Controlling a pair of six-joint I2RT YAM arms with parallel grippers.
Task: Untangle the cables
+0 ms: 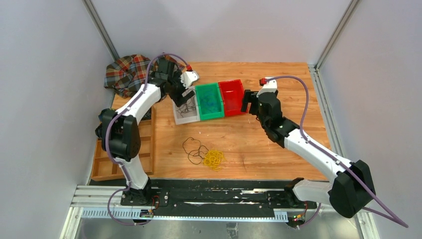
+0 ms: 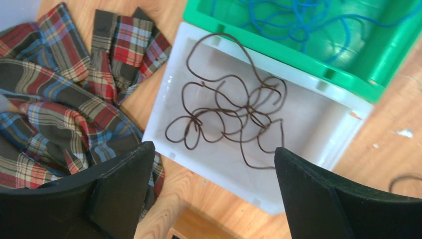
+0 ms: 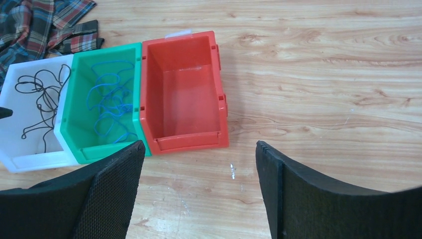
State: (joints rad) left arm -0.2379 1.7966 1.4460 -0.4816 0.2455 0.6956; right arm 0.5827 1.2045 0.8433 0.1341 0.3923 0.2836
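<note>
Risk sits on the wooden table [image 1: 278, 139]: the red plastic bin [image 3: 184, 142] is empty, left gripper [image 2: 213, 149] and right gripper [image 3: 199, 143] both gape, holding nothing, and the thin yellow and black cables [image 1: 205, 154] lie bunched mid-table, where one pinch could lift both colours together.

My L gripper [image 2: 211, 152], jaws apart, over white bin [image 2: 318, 119]: plaid cloth [image 2: 59, 99] crowds far left, green bin [image 2: 278, 55] wall abuts on right. My R gripper [image 3: 199, 147], jaws apart, just right of red bin [image 3: 184, 142]; bare table [image 1: 288, 84] beyond gives passage. Wooden tray [image 1: 148, 139] blocks near left; loose cables [image 1: 204, 154] near centre.
</note>
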